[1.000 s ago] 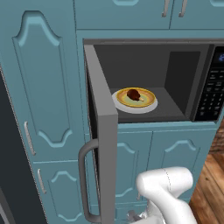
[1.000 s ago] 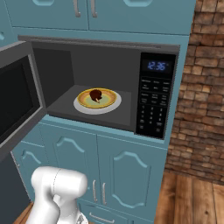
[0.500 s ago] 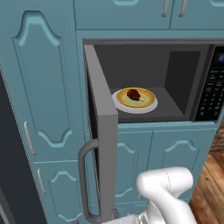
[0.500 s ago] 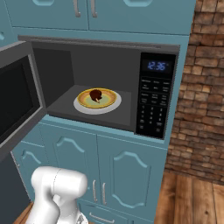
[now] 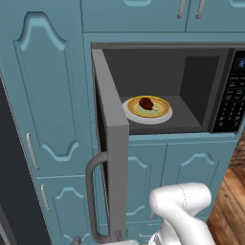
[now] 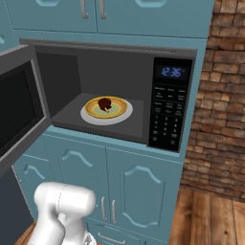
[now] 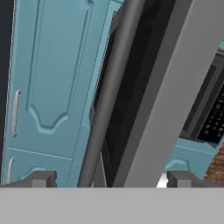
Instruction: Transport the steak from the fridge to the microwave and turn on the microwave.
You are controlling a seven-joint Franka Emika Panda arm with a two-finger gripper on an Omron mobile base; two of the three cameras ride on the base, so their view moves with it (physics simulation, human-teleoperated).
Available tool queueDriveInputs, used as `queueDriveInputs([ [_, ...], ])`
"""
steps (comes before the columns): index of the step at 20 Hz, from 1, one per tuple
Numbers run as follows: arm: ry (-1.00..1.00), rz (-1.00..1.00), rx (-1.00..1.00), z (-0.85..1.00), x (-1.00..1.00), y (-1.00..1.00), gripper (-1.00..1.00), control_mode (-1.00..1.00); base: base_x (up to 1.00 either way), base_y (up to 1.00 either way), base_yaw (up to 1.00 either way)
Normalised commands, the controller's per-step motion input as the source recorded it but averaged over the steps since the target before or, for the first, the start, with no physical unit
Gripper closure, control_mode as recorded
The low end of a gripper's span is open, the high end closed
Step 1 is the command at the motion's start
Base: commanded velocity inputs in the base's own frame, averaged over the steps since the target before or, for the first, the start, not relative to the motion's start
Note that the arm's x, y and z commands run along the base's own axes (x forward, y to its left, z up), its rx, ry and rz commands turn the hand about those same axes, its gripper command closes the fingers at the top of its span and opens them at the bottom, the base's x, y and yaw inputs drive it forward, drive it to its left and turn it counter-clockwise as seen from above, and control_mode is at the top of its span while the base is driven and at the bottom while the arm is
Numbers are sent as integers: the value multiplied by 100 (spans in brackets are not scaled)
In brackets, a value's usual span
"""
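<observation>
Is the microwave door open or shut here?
Open: the microwave door swings outward, exposing the steak on its plate inside.

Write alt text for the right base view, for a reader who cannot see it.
A wide grey microwave built into teal cabinets stands with its door swung open to the left; inside, a dark reddish-brown steak lies on a round plate. The black keypad strip with a lit blue clock is on its right, beside a brick wall. The robot's white arm rises at lower left.
</observation>
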Motion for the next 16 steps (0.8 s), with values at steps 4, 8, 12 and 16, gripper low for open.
queueDriveInputs([
  [4, -1, -16, 0, -8, 0, 4, -100, -100, 0, 0, 0],
  [8, -2, -16, 0, -1, 4, 3, -100, -100, 0, 0, 0],
  [12, 0, -16, 0, -4, 12, 1, -100, -100, 0, 0, 0],
  [16, 0, -17, 0, -12, 23, 0, -100, -100, 0, 0, 0],
])
